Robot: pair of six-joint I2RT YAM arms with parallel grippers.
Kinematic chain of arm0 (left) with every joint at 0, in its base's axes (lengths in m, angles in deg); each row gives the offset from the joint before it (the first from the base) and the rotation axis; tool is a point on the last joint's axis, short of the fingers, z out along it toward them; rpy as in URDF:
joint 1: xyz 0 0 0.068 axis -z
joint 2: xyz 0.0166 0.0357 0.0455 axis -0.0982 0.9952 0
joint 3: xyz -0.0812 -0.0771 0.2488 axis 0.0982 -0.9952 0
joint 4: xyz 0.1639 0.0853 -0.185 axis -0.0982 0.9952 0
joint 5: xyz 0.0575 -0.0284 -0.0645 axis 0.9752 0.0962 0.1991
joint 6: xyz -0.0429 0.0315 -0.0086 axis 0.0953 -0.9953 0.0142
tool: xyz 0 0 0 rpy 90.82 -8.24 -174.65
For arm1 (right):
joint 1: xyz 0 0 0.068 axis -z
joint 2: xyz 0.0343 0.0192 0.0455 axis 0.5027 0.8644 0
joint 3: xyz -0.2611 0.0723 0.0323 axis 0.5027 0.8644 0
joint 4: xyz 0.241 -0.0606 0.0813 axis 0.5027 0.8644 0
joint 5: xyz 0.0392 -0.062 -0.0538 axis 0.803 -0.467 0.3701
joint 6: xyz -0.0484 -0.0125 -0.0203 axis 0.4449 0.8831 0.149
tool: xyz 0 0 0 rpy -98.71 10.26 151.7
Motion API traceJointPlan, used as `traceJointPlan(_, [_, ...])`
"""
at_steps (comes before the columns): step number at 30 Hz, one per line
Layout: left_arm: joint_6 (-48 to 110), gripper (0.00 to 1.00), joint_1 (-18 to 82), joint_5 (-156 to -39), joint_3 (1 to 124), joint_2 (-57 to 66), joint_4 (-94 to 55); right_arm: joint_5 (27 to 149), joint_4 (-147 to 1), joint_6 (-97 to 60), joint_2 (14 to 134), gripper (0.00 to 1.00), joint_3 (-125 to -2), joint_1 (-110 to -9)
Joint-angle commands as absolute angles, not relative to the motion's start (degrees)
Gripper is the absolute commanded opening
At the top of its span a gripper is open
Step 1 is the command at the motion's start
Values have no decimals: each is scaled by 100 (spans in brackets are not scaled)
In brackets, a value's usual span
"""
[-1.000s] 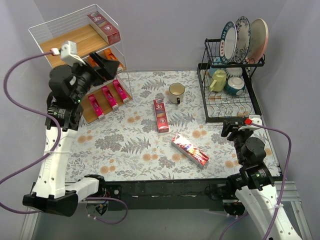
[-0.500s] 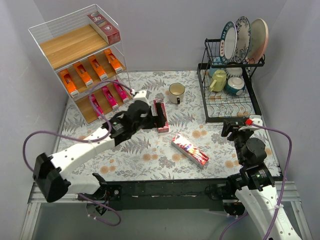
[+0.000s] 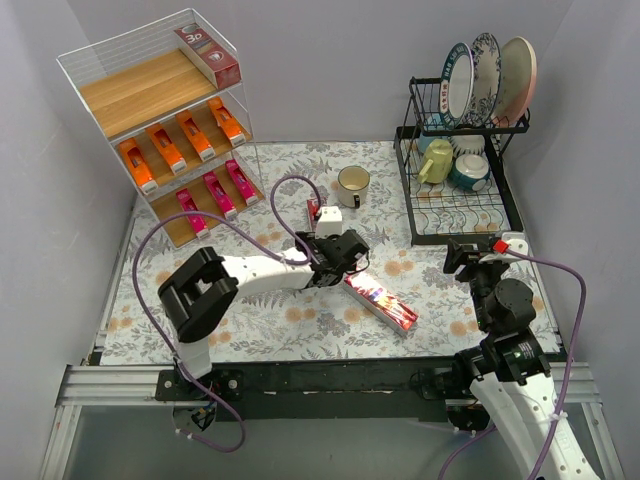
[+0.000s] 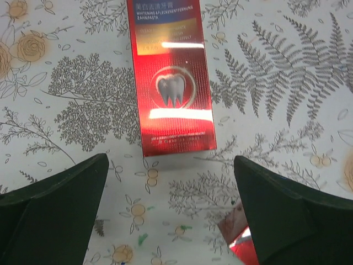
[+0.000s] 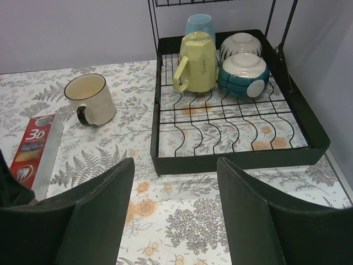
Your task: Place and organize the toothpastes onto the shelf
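Observation:
The shelf point(image 3: 140, 88) stands at the back left with several orange toothpastes point(image 3: 180, 143) on its middle board, three pink ones point(image 3: 215, 192) on the bottom board and a dark red one point(image 3: 208, 55) on top. Two more dark red cartons lie on the table. One point(image 4: 171, 83) is mostly hidden under my left arm in the top view. The other, a shiny one point(image 3: 382, 300), lies slanted just right of it. My left gripper point(image 4: 171, 165) point(image 3: 345, 260) hangs open over the table just short of the first carton's end, holding nothing. My right gripper point(image 5: 175, 165) is open and empty near the dish rack.
A black wire dish rack point(image 3: 510, 215) with plates, bowls and cups fills the back right. A cream mug point(image 3: 352, 185) stands on the floral cloth behind the cartons. A corner of the shiny carton point(image 4: 238, 243) shows beside the left gripper's right finger.
My left arm has swung down from the shelf and stretched low across the table to the two red cartons. Its gripper stayed open. The right arm has not moved.

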State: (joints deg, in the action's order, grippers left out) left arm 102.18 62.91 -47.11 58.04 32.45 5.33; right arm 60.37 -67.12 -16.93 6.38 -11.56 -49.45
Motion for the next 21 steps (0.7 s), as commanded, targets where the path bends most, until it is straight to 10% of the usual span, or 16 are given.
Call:
traceJointPlan(1, [10375, 98, 6285, -3705, 6106, 3581, 80, 6073, -6980, -1636, 545, 69, -1139, -4978])
traceJointPlan(10, [10515, 95, 6083, -3468, 5984, 4460, -799, 6073, -6989, -1627, 536, 70, -1122, -4987])
traceJointPlan(21, [10673, 65, 6066, -3529, 5483, 4409, -1328, 6055, -7006, -1618, 527, 69, -1113, -4987])
